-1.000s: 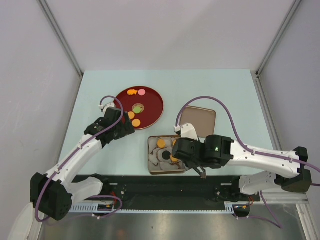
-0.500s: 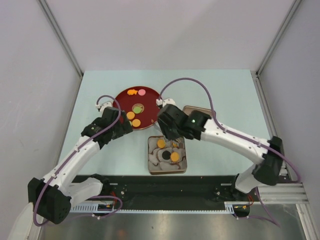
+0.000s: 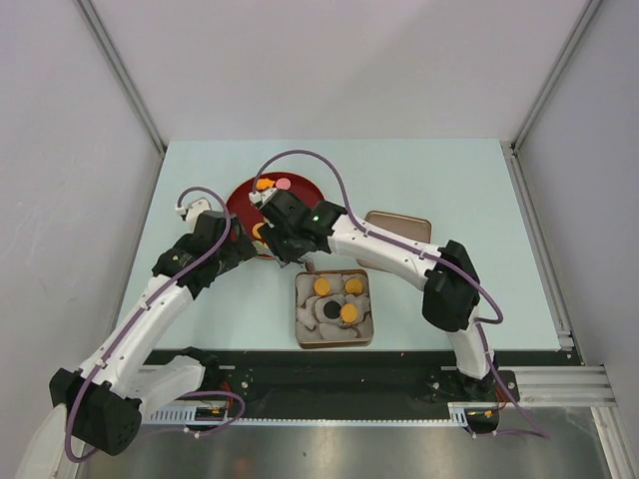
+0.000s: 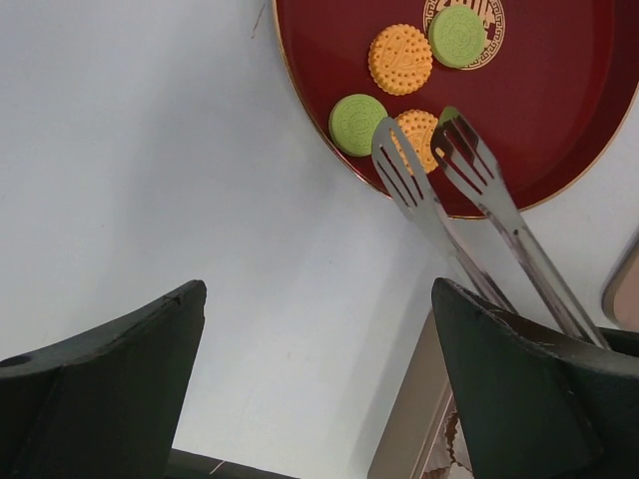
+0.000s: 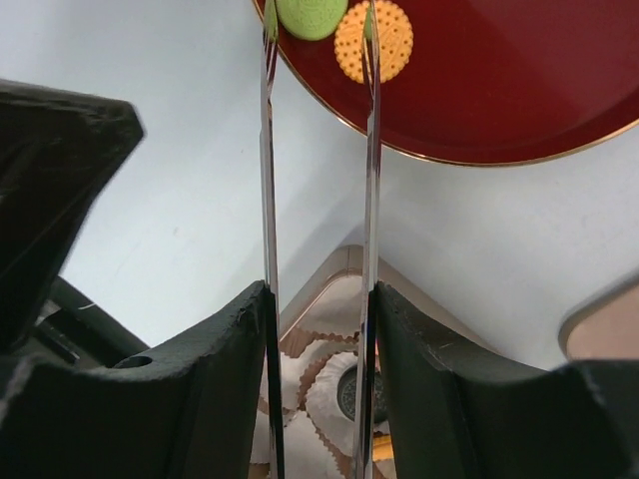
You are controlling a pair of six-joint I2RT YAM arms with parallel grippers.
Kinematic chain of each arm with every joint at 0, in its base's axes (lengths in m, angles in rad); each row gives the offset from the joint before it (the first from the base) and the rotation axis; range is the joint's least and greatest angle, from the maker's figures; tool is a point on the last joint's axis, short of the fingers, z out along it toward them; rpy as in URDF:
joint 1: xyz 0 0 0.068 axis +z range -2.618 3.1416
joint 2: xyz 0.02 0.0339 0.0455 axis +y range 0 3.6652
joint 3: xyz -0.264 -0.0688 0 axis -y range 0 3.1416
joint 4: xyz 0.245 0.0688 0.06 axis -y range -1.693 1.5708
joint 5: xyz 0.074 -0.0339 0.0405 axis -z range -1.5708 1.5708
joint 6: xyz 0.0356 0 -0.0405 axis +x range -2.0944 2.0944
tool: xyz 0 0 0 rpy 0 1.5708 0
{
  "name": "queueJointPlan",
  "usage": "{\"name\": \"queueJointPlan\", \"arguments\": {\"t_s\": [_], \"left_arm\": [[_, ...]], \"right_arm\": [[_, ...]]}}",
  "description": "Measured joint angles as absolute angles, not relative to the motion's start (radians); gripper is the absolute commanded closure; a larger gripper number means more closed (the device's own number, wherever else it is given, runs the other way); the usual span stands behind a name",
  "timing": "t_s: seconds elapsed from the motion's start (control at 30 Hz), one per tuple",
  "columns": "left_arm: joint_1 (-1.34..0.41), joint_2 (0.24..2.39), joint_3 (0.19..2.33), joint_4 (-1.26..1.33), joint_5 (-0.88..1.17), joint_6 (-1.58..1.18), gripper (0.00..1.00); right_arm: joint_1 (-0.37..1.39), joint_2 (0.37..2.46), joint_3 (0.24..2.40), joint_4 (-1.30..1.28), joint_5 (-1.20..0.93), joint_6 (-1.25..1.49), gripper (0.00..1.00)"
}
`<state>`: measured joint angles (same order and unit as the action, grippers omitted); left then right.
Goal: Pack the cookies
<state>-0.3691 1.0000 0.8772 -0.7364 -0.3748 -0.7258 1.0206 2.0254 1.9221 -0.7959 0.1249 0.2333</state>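
Cookies lie on a red plate: an orange and a pink one at its far rim. The left wrist view shows two orange and two green cookies. The open tin holds paper cups with three orange cookies and a dark one. My right gripper is shut on metal tongs. Their open tips straddle an orange cookie beside a green one at the plate's near edge. My left gripper is open and empty, left of the tongs.
The tin's brown lid lies right of the plate, behind the tin. The right arm stretches across between plate and tin. The tin's corner shows at the lower right of the left wrist view.
My right arm has swung from above the tin to the left, bringing the tongs to the plate's near edge. My left gripper has shifted slightly left.
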Motion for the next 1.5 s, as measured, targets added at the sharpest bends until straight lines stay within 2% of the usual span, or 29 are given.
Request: {"name": "queueJointPlan", "arguments": {"t_s": [0.43,1.13,1.5], "left_arm": [[-0.361,0.98,0.834,-0.734,-0.382,-0.726,0.0],[-0.359,0.981,0.817,-0.717,-0.364,-0.725,0.0],[-0.358,0.982,0.817,-0.712,-0.36,-0.725,0.0]], "right_arm": [[1.015,2.145,2.012,-0.834,0.148,0.189,0.49],[1.008,2.149,1.96,-0.852,0.194,0.17,0.5],[1.023,2.151,2.013,-0.912,0.183,0.157,0.46]]}}
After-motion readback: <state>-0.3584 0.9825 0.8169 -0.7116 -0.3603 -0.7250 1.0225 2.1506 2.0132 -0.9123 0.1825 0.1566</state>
